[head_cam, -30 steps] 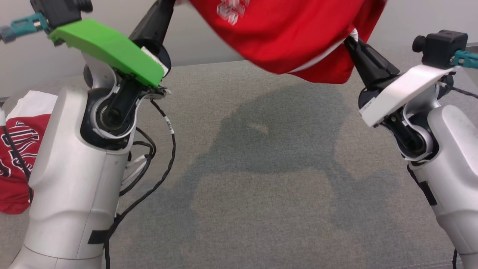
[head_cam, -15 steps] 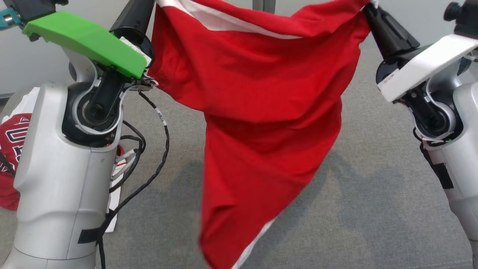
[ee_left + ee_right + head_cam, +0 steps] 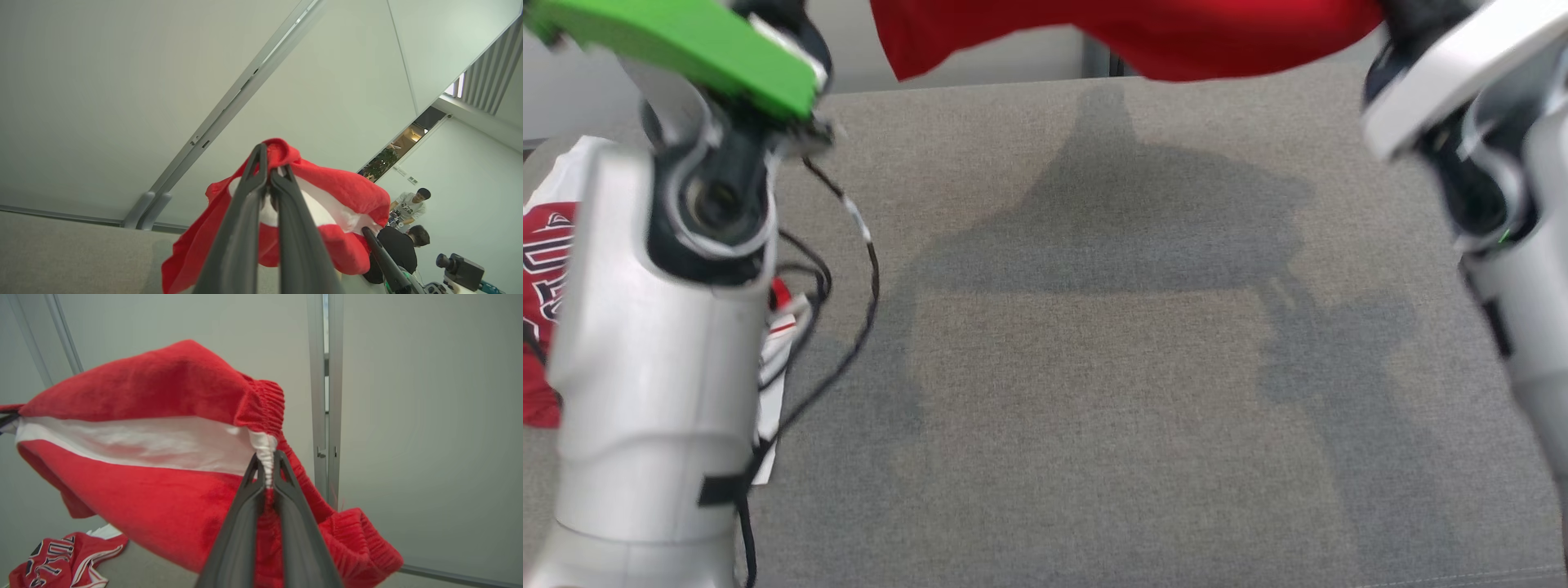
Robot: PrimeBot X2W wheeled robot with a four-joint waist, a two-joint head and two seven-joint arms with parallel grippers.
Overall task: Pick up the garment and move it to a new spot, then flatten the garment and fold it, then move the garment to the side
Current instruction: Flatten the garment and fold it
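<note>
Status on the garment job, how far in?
Done: pickup. The garment is off the table, strung between the left gripper and the right gripper, each shut on its edge. In hand: the carry, with the cloth held high above the table. Left: lay it down, flatten, fold, move it aside. Nothing is flat or folded yet.
</note>
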